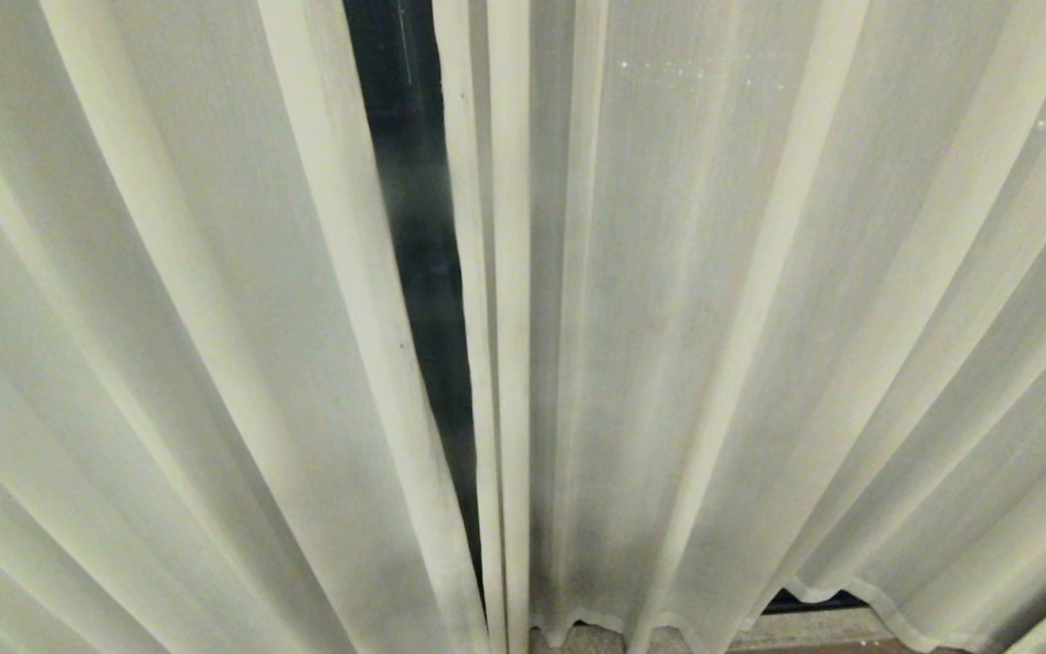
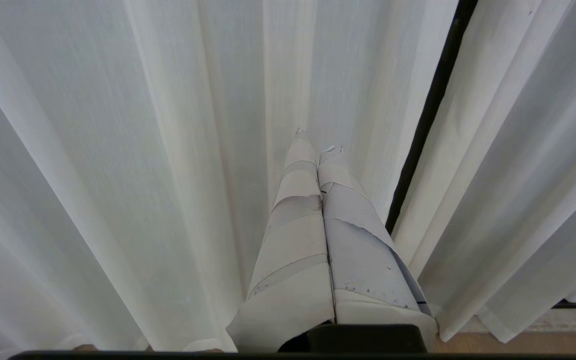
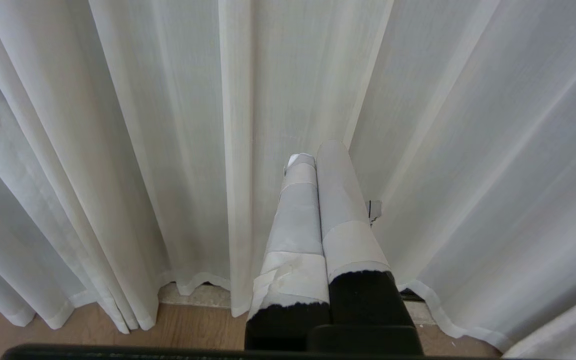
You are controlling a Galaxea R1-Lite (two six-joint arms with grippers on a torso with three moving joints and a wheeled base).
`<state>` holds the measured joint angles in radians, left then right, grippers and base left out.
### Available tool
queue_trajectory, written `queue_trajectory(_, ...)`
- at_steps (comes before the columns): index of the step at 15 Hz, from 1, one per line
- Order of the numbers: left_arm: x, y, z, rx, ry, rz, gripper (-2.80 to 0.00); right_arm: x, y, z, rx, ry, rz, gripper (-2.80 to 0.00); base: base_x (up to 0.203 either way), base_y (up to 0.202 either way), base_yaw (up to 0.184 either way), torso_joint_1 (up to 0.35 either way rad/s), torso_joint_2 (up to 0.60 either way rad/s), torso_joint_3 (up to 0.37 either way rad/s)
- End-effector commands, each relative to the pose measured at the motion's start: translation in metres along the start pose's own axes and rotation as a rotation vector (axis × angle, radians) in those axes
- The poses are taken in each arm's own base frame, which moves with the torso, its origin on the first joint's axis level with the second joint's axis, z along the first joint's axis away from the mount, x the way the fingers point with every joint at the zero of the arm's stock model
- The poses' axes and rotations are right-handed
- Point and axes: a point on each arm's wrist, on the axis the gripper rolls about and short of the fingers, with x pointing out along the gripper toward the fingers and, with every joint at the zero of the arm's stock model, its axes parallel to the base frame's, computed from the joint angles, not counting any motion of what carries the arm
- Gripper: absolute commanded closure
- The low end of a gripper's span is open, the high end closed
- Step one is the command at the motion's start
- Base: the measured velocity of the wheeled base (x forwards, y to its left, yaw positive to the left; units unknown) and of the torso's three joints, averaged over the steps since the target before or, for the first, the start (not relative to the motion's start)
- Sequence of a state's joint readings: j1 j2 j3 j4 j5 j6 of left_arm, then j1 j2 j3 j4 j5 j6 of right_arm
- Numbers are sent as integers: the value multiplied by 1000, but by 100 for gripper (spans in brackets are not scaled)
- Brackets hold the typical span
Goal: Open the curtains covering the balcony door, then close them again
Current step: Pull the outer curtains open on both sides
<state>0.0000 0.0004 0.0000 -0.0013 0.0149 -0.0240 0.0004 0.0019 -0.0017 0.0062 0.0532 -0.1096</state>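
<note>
Two cream pleated curtains fill the head view: a left panel (image 1: 169, 345) and a right panel (image 1: 714, 345), hanging nearly drawn together. Through the narrow gap between them shows a dark strip of the balcony door (image 1: 414, 236). Neither arm appears in the head view. In the left wrist view my left gripper (image 2: 318, 142), its fingers wrapped in pale tape, is shut with nothing in it and points at the left curtain (image 2: 168, 150), close beside the dark gap (image 2: 428, 115). My right gripper (image 3: 315, 152), also taped, is shut and empty before the right curtain (image 3: 178, 130).
The curtain hems hang just above a pale stone sill (image 1: 814, 627) and a wooden floor (image 3: 193, 330). A dark piece of door frame (image 1: 814, 599) shows under the right panel's hem.
</note>
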Motion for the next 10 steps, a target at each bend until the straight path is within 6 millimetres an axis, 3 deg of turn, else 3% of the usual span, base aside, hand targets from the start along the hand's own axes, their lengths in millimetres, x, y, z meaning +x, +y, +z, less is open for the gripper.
queue_trajectory(1,0,0,0,-1,-1,0,0,0,0,0,-1,0,2,0,0,0,0,0,0,0)
queue_trajectory(10,0,0,0,7,1,8,0,0,0,0,-1,0,0,0,0,0,0,0,0,0)
